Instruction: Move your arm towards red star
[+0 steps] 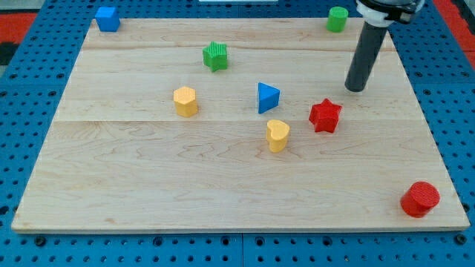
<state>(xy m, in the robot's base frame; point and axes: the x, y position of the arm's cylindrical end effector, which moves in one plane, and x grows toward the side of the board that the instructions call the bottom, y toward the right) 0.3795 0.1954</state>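
The red star [325, 116] lies right of the board's middle. My tip [356, 89] is the lower end of a dark rod that comes down from the view's top right. It stands on the board up and to the right of the red star, a short gap away, touching no block.
A blue triangle [267, 98] and a yellow heart [277, 136] lie left of the red star. A yellow hexagon [185, 101], a green star [215, 56], a blue cube [107, 18], a green cylinder [338, 19] and a red cylinder [420, 199] lie farther off on the wooden board [148, 185].
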